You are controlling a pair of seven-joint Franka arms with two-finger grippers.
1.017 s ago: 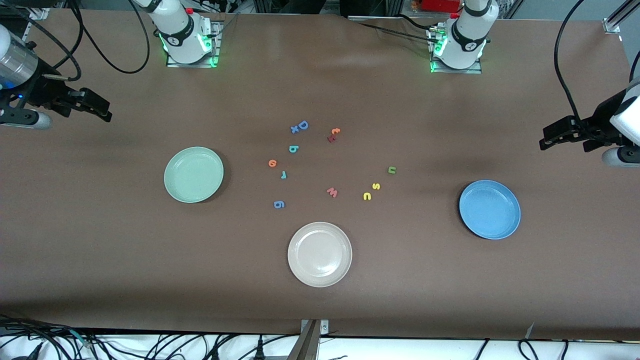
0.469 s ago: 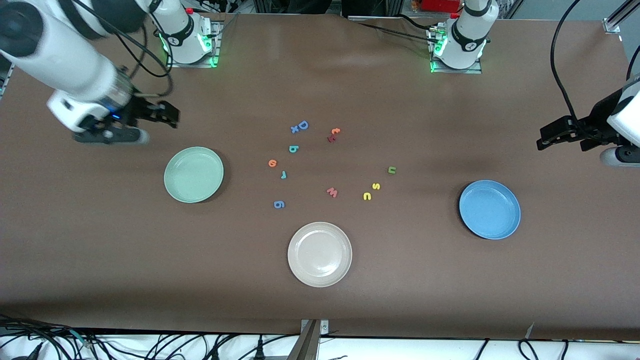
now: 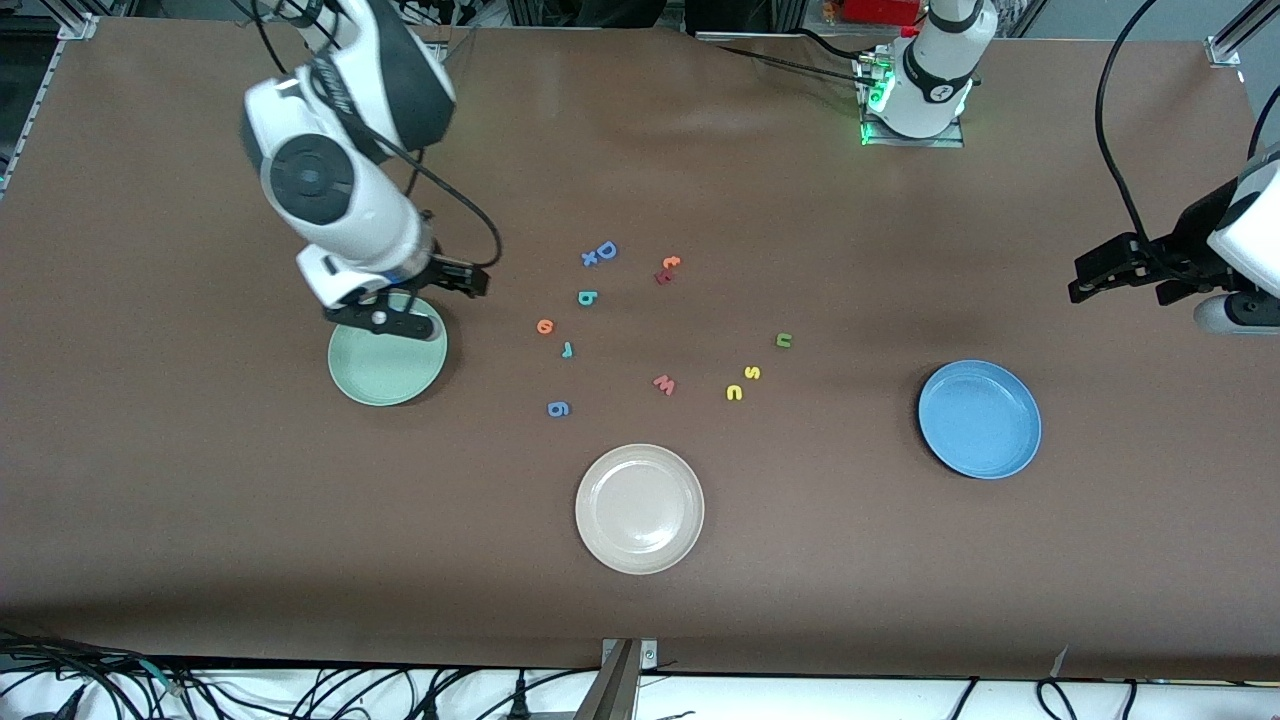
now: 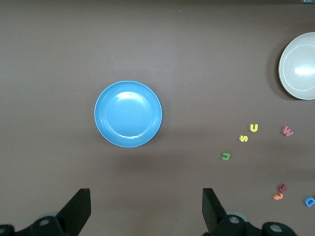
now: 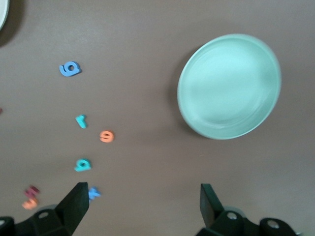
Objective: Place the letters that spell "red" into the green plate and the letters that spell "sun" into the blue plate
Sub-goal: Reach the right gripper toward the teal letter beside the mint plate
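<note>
Right pincer hangs spread over the green plate's edge; "red" letters lie just beside it on the worktop. Left pincer waits spread near the blue plate.

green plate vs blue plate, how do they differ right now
The green plate is pale mint and lies toward the right arm's end; the blue plate is bright sky blue, toward the left arm's end. The open right gripper hovers by the green plate's rim; nothing hangs over the blue plate. Both are round, shallow, empty and alike in size.

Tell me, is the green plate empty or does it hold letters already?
Empty where visible: the green plate shows only bare surface in the right wrist view, and the teal "r" lies on the table.
</note>
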